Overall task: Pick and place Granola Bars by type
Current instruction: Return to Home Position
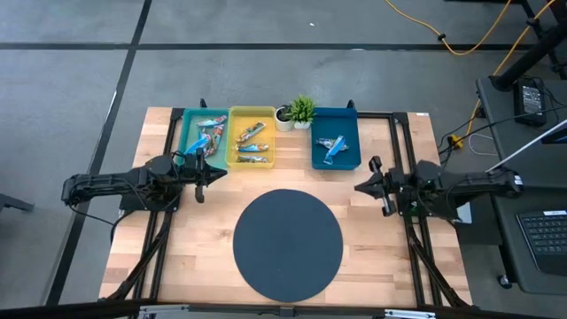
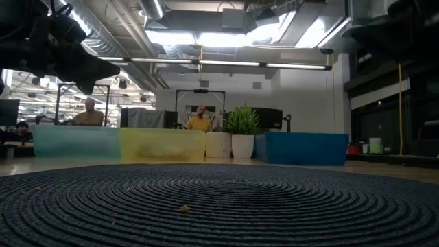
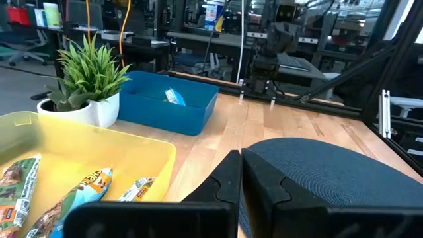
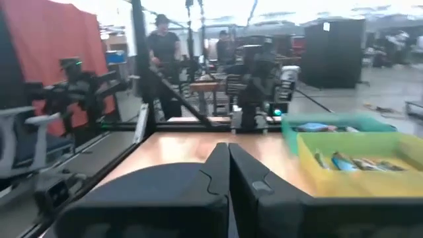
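Observation:
The granola bars lie in three bins along the table's far edge. Blue and red-orange ones are in the teal bin (image 1: 206,135), several in the yellow bin (image 1: 252,142) (image 3: 79,195), and blue ones in the blue bin (image 1: 330,147) (image 3: 174,96). My left gripper (image 1: 220,171) (image 3: 239,173) is shut and empty, hovering at the near edge of the teal and yellow bins. My right gripper (image 1: 358,187) (image 4: 229,165) is shut and empty, to the right of the round mat and near of the blue bin.
A dark round woven mat (image 1: 288,241) (image 2: 219,206) covers the table's middle and near part. A small potted green plant (image 1: 299,112) (image 3: 89,73) stands between the yellow and blue bins. Black frame rails run along both table sides. People sit in the room beyond (image 2: 199,121).

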Available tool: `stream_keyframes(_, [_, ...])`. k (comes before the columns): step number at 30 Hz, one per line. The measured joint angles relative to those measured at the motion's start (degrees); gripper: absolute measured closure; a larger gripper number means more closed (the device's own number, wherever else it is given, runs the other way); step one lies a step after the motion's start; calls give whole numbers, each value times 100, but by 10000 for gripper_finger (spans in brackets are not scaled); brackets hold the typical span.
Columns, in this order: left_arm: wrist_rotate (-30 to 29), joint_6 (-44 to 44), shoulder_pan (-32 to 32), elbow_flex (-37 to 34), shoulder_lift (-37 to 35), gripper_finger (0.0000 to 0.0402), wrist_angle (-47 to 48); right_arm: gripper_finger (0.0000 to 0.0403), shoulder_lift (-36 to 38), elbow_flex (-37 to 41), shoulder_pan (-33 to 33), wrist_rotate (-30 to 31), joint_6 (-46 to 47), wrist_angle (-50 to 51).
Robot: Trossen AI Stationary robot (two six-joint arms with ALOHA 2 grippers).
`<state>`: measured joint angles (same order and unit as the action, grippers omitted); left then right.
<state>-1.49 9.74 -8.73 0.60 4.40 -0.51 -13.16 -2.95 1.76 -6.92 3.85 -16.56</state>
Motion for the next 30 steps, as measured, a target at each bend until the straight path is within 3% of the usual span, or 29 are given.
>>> stream_keyframes(6, [2, 0, 0, 0, 0, 396, 0, 401, 777, 251, 94, -457, -355, 75])
stream_keyframes(10, [0, 0, 0, 0, 0, 394, -2, 401, 1325, 255, 74, -471, -762, 812])
stream_keyframes(13, [-3, 0, 0, -2, 0, 396, -11, 401, 1293, 257, 23, -98, -915, 1431])
stream_keyframes(17, [-4, 0, 0, -2, 0, 397, -15, 401, 1304, 252, 22, 581, -1158, 1539])
stream_keyframes(30, [-40, 0, 0, -2, 0, 398, -13, 394, 1170, 250, 24, 536, -1017, 1541])
